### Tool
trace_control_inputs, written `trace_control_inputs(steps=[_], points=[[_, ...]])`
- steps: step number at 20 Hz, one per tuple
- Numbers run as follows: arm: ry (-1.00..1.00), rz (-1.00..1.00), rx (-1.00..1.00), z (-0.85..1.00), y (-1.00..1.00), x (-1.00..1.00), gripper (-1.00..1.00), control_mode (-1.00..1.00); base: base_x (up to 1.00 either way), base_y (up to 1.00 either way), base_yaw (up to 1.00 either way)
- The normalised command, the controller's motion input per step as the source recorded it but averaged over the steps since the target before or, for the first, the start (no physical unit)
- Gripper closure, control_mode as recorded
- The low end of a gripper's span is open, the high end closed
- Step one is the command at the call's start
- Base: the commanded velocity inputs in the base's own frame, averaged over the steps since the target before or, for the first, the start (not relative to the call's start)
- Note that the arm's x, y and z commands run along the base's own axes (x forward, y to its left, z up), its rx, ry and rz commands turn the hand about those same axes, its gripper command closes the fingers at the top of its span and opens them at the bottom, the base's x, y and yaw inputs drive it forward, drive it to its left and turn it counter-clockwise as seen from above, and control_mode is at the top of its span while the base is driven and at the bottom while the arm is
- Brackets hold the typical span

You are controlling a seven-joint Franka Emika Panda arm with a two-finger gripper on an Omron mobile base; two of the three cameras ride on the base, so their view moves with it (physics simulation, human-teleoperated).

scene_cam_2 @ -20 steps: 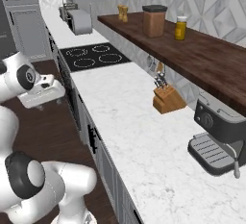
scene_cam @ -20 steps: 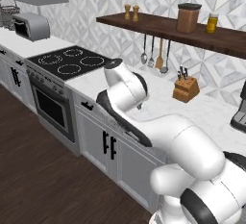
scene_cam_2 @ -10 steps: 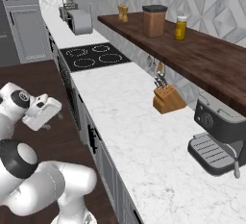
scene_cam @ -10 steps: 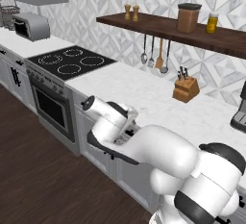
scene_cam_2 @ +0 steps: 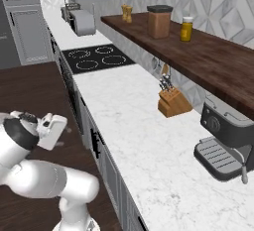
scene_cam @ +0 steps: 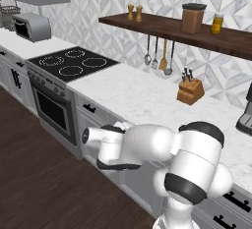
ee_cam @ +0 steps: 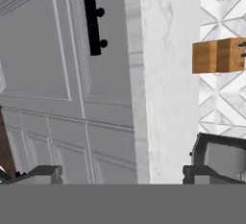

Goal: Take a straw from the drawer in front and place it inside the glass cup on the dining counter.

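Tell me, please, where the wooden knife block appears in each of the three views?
Left base view: the knife block stands right of centre, below the wooden shelf.
Right base view: it sits right of centre, against the wall.
Hand view: it is at the upper right edge, turned sideways because the view is rolled.
Shared landmark: the white marble worktop it stands on.

The drawer (ee_cam: 72, 40) front is closed, so whatever lies inside it is hidden. In the left base view, the white arm covers part of the cabinet fronts below the table's (scene_cam: 142, 100) near edge. The coffee machine (scene_cam: 246, 112) is cut off by that picture's right edge. In the hand view, the knife block (ee_cam: 218, 55) runs off the right edge.
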Motion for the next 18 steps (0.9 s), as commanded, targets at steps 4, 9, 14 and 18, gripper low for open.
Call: trace_control_inputs(steps=[4, 9, 14, 18], points=[[-0.07, 0.0, -0.22, -0.39, -0.18, 0.24, -1.0, -1.0, 0.0, 0.0, 0.0], [-0.06, -0.02, -0.18, -0.32, -0.19, 0.33, -1.0, -1.0, 0.0, 0.0, 0.0], [-0.06, -0.02, -0.15, -0.29, -0.11, 0.33, -1.0, -1.0, 0.0, 0.0, 0.0], [-0.08, -0.04, -0.14, -0.19, 0.0, 0.23, -1.0, -1.0, 0.0, 0.0, 0.0]])
